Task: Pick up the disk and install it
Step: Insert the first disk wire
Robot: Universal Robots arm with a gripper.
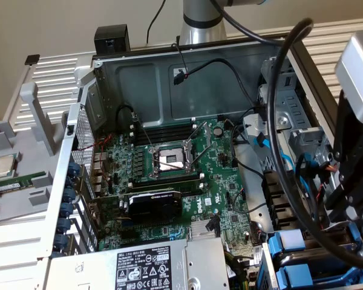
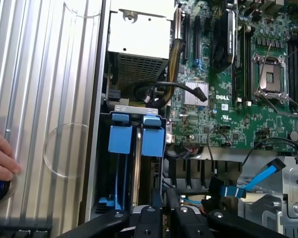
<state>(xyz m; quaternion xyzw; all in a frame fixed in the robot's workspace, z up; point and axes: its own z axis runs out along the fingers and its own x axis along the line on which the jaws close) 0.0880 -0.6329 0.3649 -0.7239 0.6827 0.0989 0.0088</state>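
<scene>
Lettering on the motherboard [image 2: 238, 116] reads DELL, near the disk [image 2: 153, 142].

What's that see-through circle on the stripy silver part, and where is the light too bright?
Wrist view: a faint ring lies over the ribbed silver panel, likely a lens reflection, though I cannot be sure; the metal box glares nearly white. Exterior view: the case's back wall sits in shade.
</scene>
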